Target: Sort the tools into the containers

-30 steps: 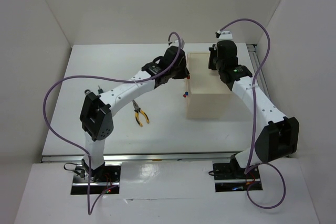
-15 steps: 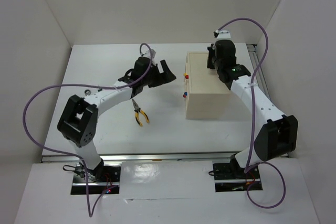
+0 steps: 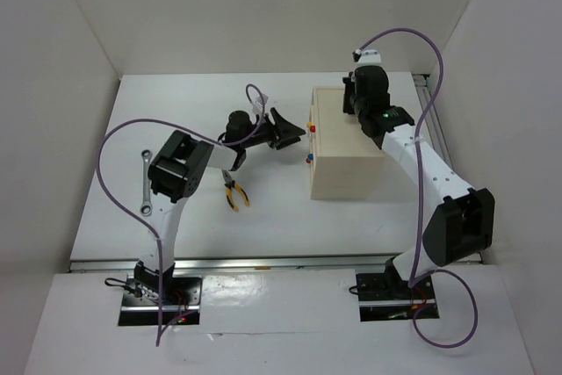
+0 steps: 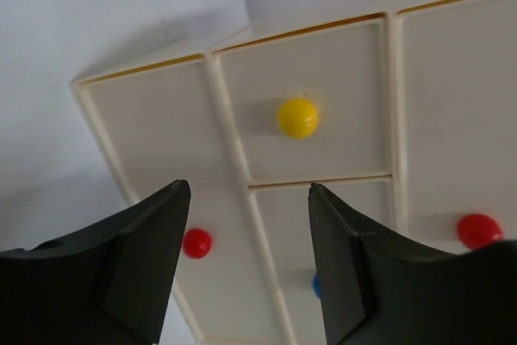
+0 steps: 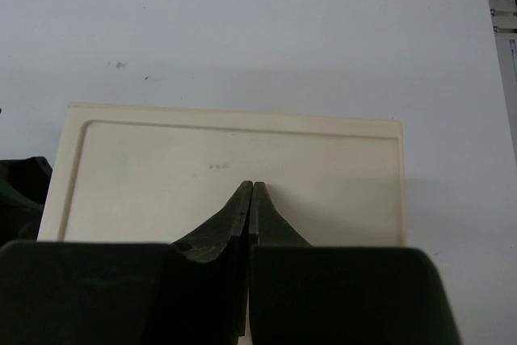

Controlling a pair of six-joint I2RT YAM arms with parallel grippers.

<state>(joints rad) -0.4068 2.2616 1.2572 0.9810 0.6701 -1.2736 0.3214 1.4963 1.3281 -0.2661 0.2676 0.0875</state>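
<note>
A white table (image 3: 176, 103) carries everything, with white walls around it. The left arm (image 3: 180, 173) folds up from its near base and reaches right towards the box. The right arm (image 3: 421, 164) stretches from its near base to the far right, over the box.

The beige box (image 3: 351, 160) stands right of centre, its drawer fronts facing left. In the left wrist view the drawers (image 4: 339, 78) all look flush with the box face.

The left gripper (image 3: 291, 129) hangs just left of the box front, near the knobs but apart from them. Its jaws are spread wide with nothing between them. Through the gap the left wrist view shows the drawer fronts.

The right gripper (image 3: 349, 103) sits above the far part of the box top (image 5: 234, 159). Its fingers (image 5: 242, 208) are pressed together tip to tip and grip nothing. Whether they touch the top I cannot tell.

The pliers (image 3: 234, 192), with yellow-black handles, lie on the table left of the box and near of the left gripper. A silver wrench (image 3: 145, 183) lies flat farther left, well apart from the box.

On the drawer fronts are a yellow knob (image 4: 297, 117), a red knob (image 4: 196, 242) to its lower left, and another red knob (image 4: 477, 230) at the right. A blue knob (image 4: 317, 284) is half hidden by a finger (image 4: 355, 280).
</note>
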